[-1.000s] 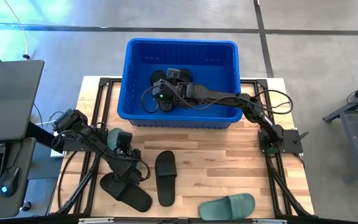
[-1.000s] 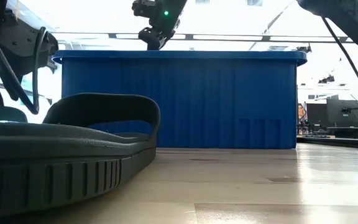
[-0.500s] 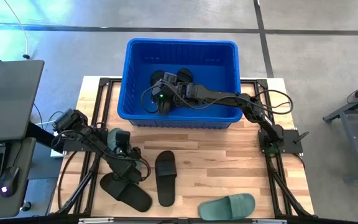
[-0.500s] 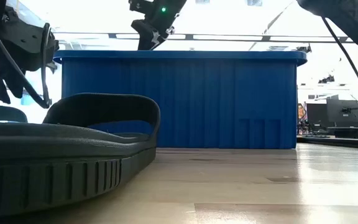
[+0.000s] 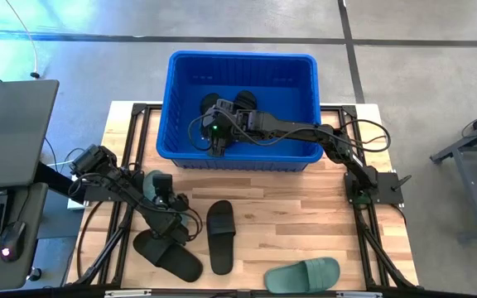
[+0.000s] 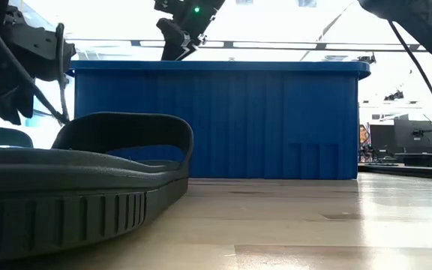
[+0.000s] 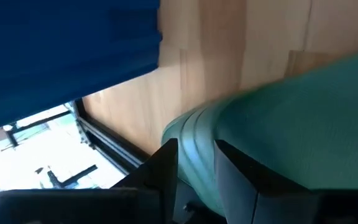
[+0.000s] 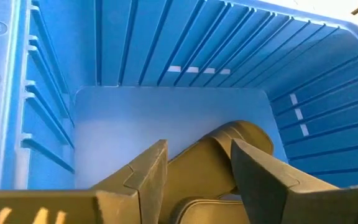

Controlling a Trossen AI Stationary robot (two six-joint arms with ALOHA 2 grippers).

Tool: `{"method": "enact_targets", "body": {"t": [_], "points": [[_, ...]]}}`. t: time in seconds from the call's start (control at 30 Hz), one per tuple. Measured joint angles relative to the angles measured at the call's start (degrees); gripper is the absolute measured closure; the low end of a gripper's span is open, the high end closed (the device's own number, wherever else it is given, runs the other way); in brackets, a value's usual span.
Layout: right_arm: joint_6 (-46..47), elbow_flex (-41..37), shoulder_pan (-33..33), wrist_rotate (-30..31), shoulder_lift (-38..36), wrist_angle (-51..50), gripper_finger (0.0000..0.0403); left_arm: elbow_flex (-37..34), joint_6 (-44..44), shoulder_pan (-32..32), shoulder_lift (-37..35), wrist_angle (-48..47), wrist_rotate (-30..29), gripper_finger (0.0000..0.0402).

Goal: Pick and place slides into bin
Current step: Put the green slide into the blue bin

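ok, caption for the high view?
Right gripper over the blue bin; left gripper over a green slide.

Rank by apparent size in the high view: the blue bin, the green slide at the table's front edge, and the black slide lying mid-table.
1. Blue bin, by far the largest.
2. Green slide and black slide look about the same length; I would not rank one above the other.

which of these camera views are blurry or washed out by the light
Left wrist view: smeared throughout, the sage green rubber slide soft-edged. Low view: the room behind the big blue plastic bin is blown out white, and the near black rubber slide is out of focus. High view: evenly lit, sharp.
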Motion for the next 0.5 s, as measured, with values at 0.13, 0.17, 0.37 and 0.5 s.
{"method": "enact_targets", "body": {"t": [0.13,0.17,0.37,0.5], "points": [[-0.07,0.0,0.02,0.0,0.0,0.0,0.0235,0.0,-1.57,0.0,-0.46,0.19,0.05,0.0299],[-0.08,0.0,0.02,0.0,0.0,0.0,0.0235,0.0,-2.05,0.0,-0.75,0.25,0.3,0.0289],[-0.14,0.0,0.02,0.0,0.0,-0.02,0.0236,0.01,-0.9,0.0,-2.84,0.18,0.44,0.018],[-0.17,0.0,0.01,0.0,0.0,0.07,0.0237,0.0,4.35,0.0,-2.89,0.11,3.55,0.0106]]}}
